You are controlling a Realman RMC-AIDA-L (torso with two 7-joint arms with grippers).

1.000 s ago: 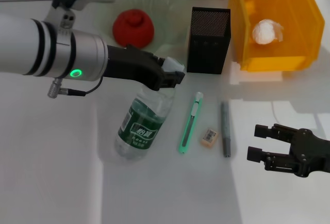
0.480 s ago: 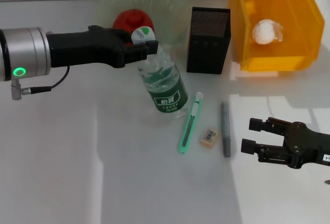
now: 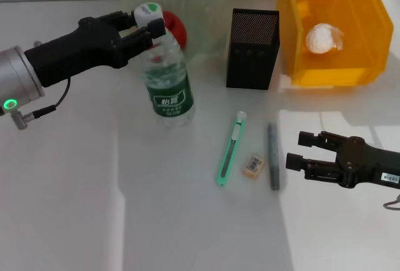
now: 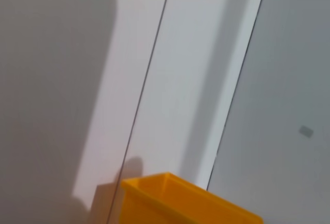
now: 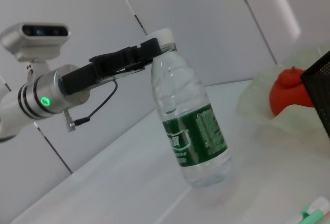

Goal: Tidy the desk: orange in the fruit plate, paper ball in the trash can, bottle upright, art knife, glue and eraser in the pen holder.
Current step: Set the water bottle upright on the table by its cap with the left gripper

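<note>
The head view lays out the whole desk, while the right wrist view alone shows the bottle (image 5: 188,131) from the side: it stands on its base, leaning slightly, its base on the table toward the far left part of the table (image 3: 187,221). The left gripper (image 3: 142,29) is clenched on the bottle's neck just under the white cap (image 3: 147,12), reaching in from the left edge. The left wrist view gives none of this, only a wall and a corner of the yellow trash can (image 4: 180,201). Just behind the bottle, near the far edge, the fruit plate (image 3: 206,9) holds the orange (image 3: 175,24), partly hidden by the bottle and the gripper in the head view but clearer in the right wrist view (image 5: 291,90). The black mesh pen holder (image 3: 252,49) stands to the right of the plate, and the trash can fills the far right corner with the paper ball (image 3: 324,38) inside it. In the middle of the table lie the green art knife (image 3: 230,148), the eraser (image 3: 253,165) just beside it, and the grey glue stick (image 3: 273,155), all flat and apart from one another. The right gripper (image 3: 299,152) hovers near the right edge, its fingers spread and holding nothing, just beside the glue stick.
</note>
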